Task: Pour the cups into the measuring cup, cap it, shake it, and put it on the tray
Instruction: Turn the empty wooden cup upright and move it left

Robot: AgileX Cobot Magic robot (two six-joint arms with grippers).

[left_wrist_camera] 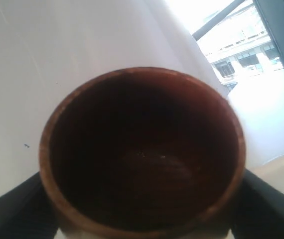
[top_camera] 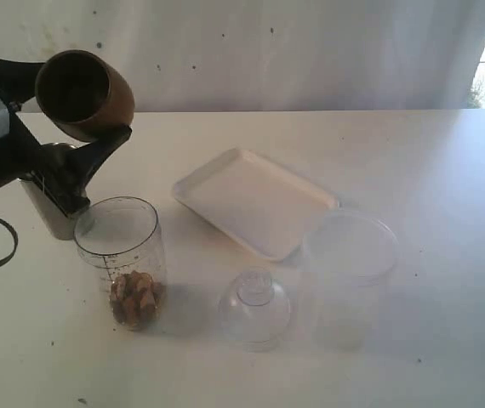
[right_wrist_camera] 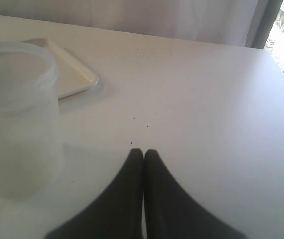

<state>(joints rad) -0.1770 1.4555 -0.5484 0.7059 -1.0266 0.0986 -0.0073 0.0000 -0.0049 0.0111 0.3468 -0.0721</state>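
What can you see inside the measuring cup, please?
Brown pieces lie at the bottom of the measuring cup; above them it looks empty. What lies beneath the heap is covered.

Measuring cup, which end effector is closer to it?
Left. The left end effector holds the wooden cup tilted above and beside the measuring cup; the right end effector, shut, is farther off, by the frosted tub.

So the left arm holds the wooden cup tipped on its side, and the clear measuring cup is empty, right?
Not empty: the exterior view shows brown pieces in the bottom of the measuring cup. The left gripper does hold the wooden cup tipped on its side.
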